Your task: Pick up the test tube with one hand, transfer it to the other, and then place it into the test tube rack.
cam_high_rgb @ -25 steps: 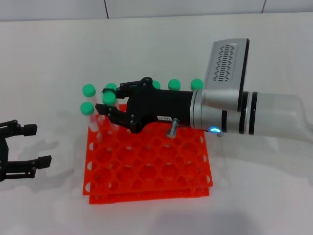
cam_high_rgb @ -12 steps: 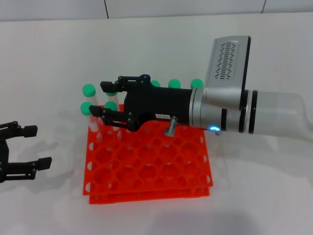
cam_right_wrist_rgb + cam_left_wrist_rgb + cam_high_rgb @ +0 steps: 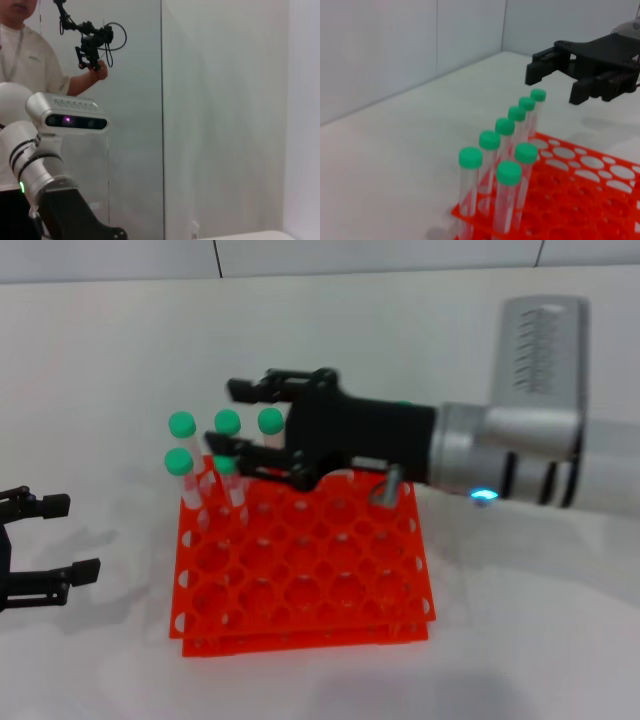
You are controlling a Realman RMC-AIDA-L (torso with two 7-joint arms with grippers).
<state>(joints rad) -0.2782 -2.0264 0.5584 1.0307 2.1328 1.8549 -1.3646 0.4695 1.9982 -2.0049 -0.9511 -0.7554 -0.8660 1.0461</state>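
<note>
The orange-red test tube rack (image 3: 300, 580) lies on the white table. The test tube (image 3: 232, 490) with its green cap stands in the second hole from the left in the rack's second row, leaning slightly; it also shows in the left wrist view (image 3: 525, 165). My right gripper (image 3: 228, 415) is open and empty, hovering above and just behind that tube, apart from it; it shows in the left wrist view (image 3: 560, 80) too. My left gripper (image 3: 75, 537) is open and empty, low at the left of the rack.
Several other green-capped tubes (image 3: 181, 440) stand in the rack's back row and left corner (image 3: 490, 150); some are hidden behind my right arm (image 3: 500, 455). The rest of the rack's holes (image 3: 590, 165) hold nothing. The right wrist view shows a wall, a person and another robot arm with its camera.
My right gripper opened and let go of the tube, which dropped into its hole. The gripper then rose and drew back to the right. The left gripper stayed put.
</note>
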